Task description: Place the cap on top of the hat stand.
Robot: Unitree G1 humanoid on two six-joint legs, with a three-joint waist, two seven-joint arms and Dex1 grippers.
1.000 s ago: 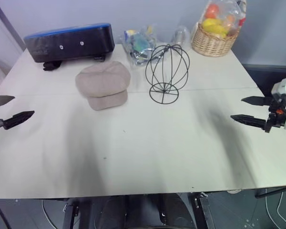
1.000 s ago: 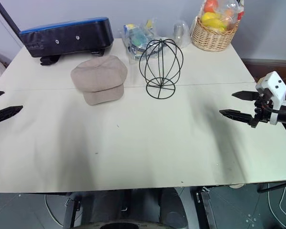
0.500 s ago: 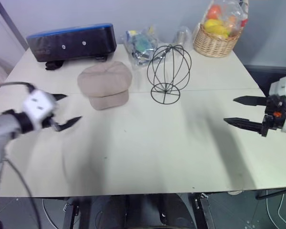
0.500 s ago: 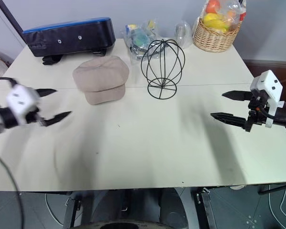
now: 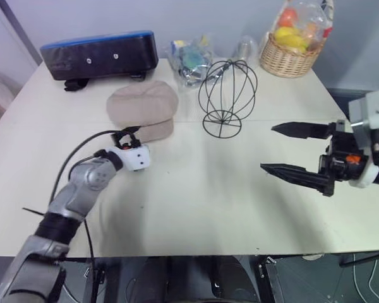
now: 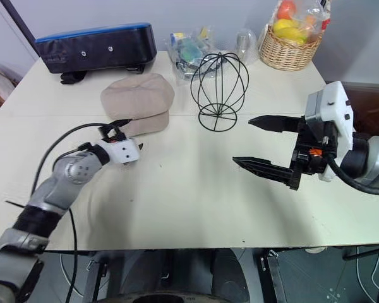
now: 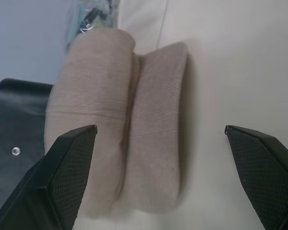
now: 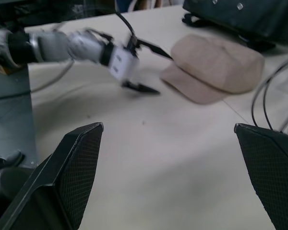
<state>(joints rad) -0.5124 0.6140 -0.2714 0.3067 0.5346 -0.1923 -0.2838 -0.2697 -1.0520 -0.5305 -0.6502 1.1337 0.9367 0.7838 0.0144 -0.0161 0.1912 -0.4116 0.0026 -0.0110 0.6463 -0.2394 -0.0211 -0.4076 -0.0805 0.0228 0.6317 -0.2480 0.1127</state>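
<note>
The beige cap (image 5: 143, 108) lies flat on the table (image 5: 202, 202), brim toward me, left of the black wire hat stand (image 5: 227, 95), which stands upright with nothing on it. My left gripper (image 8: 151, 68) is open just in front of the cap's brim, pointing at it without touching. In the left wrist view the cap (image 7: 115, 120) sits between and beyond the two spread fingertips. My right gripper (image 5: 267, 148) hangs open above the table, to the right of the stand and nearer to me, pointing left. The right wrist view looks across at the cap (image 8: 216, 64) and the left gripper.
A black case with a blue top (image 5: 98, 55) lies at the back left. A bag of small items (image 5: 189, 57) sits behind the stand. A wicker basket of fruit (image 5: 290, 53) stands at the back right.
My left arm has swung in from the table's left edge to just before the cap's brim, rolling as it came. The right gripper has moved left and up. Both stayed open.
</note>
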